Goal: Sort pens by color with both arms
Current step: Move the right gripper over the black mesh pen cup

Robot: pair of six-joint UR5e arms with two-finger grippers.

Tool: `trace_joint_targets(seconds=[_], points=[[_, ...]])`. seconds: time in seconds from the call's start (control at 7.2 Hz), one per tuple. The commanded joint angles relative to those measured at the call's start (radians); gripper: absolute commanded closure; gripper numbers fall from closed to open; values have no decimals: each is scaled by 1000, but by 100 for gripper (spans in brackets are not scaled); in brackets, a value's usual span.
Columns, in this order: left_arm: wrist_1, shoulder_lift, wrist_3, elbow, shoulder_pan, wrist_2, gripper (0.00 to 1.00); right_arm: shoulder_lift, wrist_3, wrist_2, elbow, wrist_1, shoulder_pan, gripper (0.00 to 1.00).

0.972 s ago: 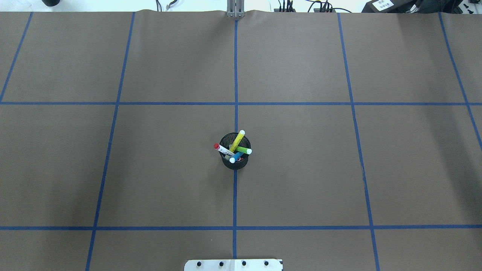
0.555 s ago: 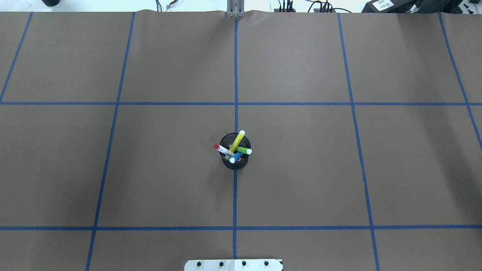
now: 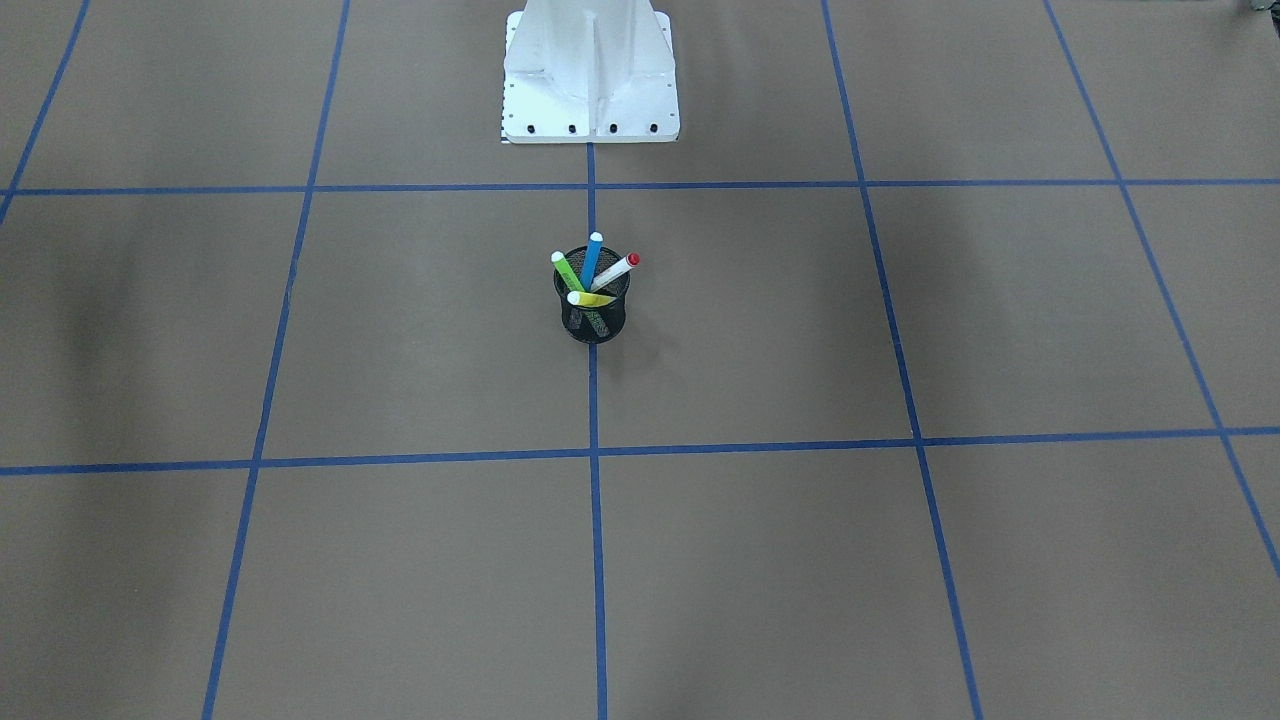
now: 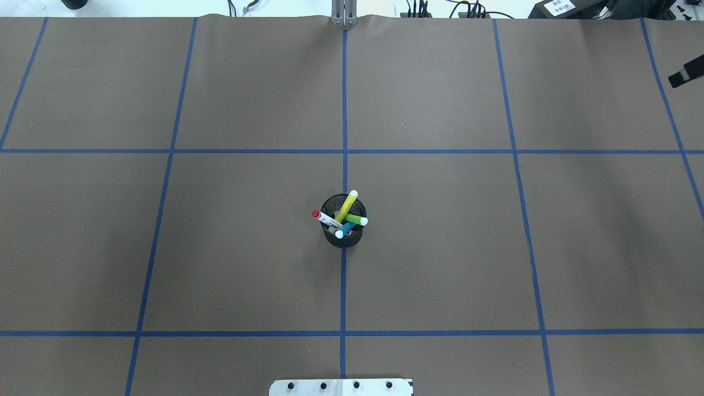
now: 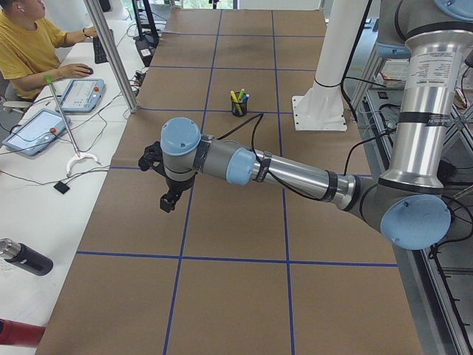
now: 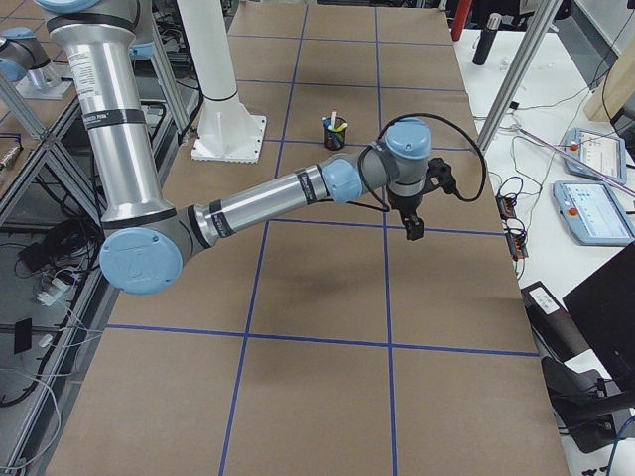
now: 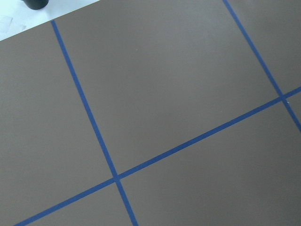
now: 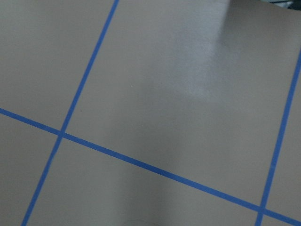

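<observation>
All four pens stood in the cup point(image 4: 344, 241), which sat on the centre tape line of the table point(image 4: 220, 247), a little out from the pedestal point(image 3: 590, 90). From the cup's mouth the yellow pen point(image 4: 347, 204) leaned away from the robot, the green pen point(image 4: 356, 219) toward the robot's right, the red-ended pen point(image 4: 325, 219) toward its left and the blue pen point(image 4: 345, 229) back toward the robot. They crossed one another inside the cup. No pen lay outside it, so the sorting looked not yet begun.

The left arm point(image 5: 288, 171) reached out high over the table, well apart from the cup, on the cup's left side. The right arm point(image 6: 268, 198) did the same on the cup's right side. Only a black tip of it showed at the overhead view's edge. Both wrist views showed mostly brown paper and blue tape lines, with no cup or pen. Both the left jaws and the right jaws were apart.

The step in hand seemed to be the first approach. Next, one arm would need to swing in over the cup with its jaws apart and close on one free pen top. It should then draw that pen out along its lean, so the crossed pens and the light cup are not dragged. The other arm should probably wait its turn.
</observation>
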Motion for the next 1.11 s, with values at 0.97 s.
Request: trace_joint_targets(seconds=[0.97], points=[[-45, -137, -314, 10, 207, -11, 0, 350, 991, -340, 73, -12, -553, 0]])
